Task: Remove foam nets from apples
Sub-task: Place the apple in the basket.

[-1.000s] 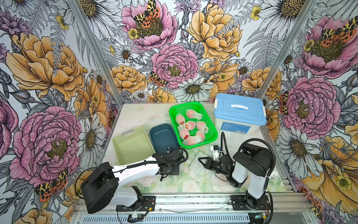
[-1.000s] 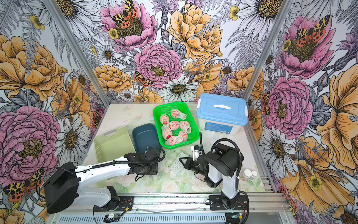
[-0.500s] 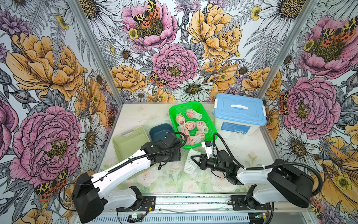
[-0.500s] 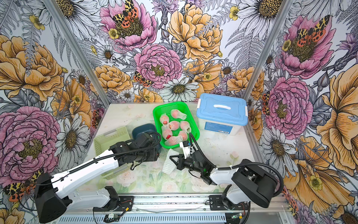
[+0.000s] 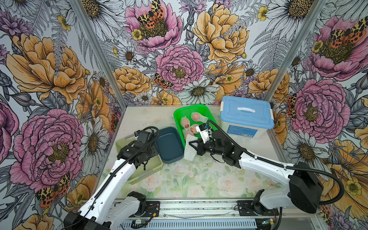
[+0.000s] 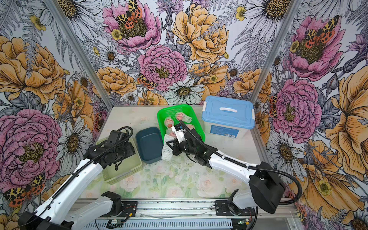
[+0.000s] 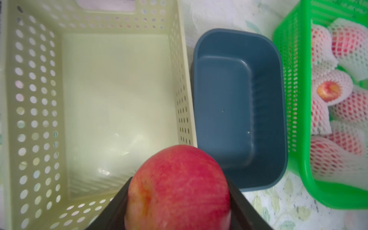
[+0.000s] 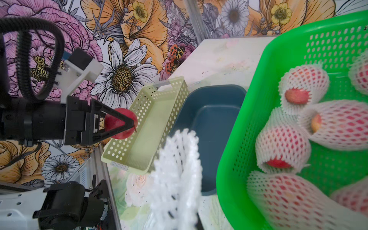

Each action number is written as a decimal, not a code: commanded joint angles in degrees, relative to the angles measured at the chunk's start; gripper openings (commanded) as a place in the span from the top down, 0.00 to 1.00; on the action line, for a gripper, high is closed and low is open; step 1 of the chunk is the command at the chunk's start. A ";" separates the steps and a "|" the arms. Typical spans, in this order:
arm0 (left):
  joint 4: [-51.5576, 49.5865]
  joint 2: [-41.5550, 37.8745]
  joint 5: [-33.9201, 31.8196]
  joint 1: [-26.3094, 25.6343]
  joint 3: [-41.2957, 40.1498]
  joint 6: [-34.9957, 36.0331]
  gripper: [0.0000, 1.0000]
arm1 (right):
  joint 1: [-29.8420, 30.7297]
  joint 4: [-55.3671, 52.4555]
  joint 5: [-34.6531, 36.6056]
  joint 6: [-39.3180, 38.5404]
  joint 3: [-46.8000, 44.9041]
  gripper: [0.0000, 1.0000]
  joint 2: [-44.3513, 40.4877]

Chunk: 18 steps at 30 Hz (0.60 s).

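Seemingly foam net (image 5: 188, 155) hangs from right pincer (image 5: 192, 147); apple (image 7: 179, 175) fills left pincer (image 7: 177, 199).

High top views overlook the table (image 5: 199, 179); wrist views close.

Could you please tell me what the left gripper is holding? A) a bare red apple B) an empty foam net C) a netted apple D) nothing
A: the left gripper clamps a bare red apple over the pale green perforated basket; the right gripper holds the empty foam net.
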 commanded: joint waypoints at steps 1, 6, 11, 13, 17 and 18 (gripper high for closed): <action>5.96 -3.52 3.78 8.46 -4.94 -0.29 0.44 | -1.09 -8.61 -3.86 -2.02 10.54 1.00 7.28; 11.60 -4.51 8.20 17.41 -10.04 -1.03 0.44 | -1.47 -11.16 -8.99 0.48 21.90 1.00 19.40; 14.88 -2.38 8.66 20.97 -12.76 -0.20 0.29 | -0.29 -12.89 -9.87 1.50 29.22 1.00 27.96; 16.73 -2.12 9.79 22.24 -13.85 -0.30 0.25 | 0.27 -13.60 -8.94 1.39 30.92 1.00 30.19; 16.90 -1.24 11.42 24.39 -12.65 1.58 0.08 | 0.80 -15.85 -8.17 0.93 35.01 1.00 34.35; 16.90 -1.23 12.52 24.87 -11.87 2.48 0.05 | 1.02 -16.33 -8.21 0.69 35.98 0.99 35.21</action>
